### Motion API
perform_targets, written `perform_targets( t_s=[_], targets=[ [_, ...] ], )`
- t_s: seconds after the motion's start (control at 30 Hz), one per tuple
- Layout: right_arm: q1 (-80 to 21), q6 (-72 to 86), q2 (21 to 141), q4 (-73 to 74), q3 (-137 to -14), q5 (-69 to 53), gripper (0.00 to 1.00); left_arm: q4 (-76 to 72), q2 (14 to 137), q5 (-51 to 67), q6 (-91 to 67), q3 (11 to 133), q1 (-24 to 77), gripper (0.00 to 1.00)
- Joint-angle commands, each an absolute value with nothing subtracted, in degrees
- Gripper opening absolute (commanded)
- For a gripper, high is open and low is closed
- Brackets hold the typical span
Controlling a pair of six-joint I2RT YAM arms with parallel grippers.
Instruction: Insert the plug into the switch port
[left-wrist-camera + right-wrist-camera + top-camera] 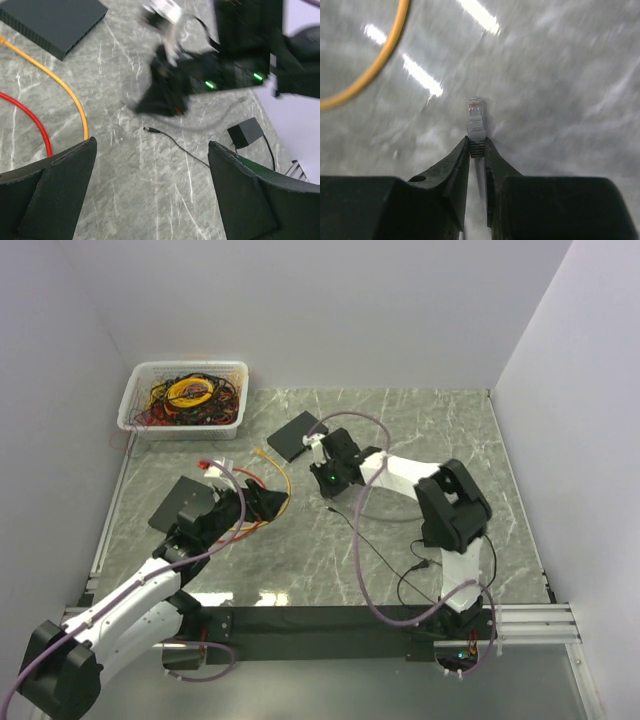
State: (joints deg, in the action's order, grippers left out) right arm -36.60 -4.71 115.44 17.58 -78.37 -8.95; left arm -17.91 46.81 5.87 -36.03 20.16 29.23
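Note:
The clear plug (475, 116) with a grey boot sticks out past my right gripper (477, 145), whose fingers are shut on the boot just above the marble table. From above, the right gripper (328, 488) points down a little in front of the black switch (297, 435). The switch (55, 22) lies flat at the top left of the left wrist view, and its ports do not show. My left gripper (152, 144) hangs open over bare marble with nothing between its fingers. In the top view the left gripper (270, 504) is left of the right one.
An orange cable (60, 82) and a red cable (35, 125) curve across the table by the left gripper. A black power adapter (245, 132) and its barrel connector (150, 130) lie near the right arm. A white basket of tangled cables (185, 395) stands at the back left.

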Motion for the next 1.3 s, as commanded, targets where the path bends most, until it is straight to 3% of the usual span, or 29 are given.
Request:
perform_targets(
  t_s=[0.0, 0.2, 0.27, 0.57, 1.0, 1.27],
  targets=[
    [-37.1, -2.1, 102.2, 14.9, -72.6, -13.4, 0.05, -17.5, 44.1, 4.7, -35.0, 22.6, 29.1, 0.99],
    [-37.1, 3.5, 85.2, 8.1, -62.8, -26.3, 0.05, -16.6, 39.6, 6.8, -36.6, 26.6, 28.6, 0.99],
    [-37.3, 6.2, 80.8, 2.8, -60.0, -36.0, 0.05, -14.7, 36.2, 7.2, -36.9, 27.9, 28.5, 0.99],
    [-37.5, 22.0, 73.3, -15.9, -53.8, -57.8, 0.05, -24.1, 22.9, 17.4, -39.2, 24.8, 28.4, 0.95],
    [-37.4, 47.5, 70.9, -51.2, -46.8, -68.8, 0.04, -36.9, 24.2, 31.3, -44.8, 21.0, 28.4, 0.85],
    [-38.8, 50.4, 72.5, -54.3, -46.1, -68.7, 0.03, -43.6, 28.6, 35.4, -46.9, 20.0, 28.4, 0.83]
  ],
)
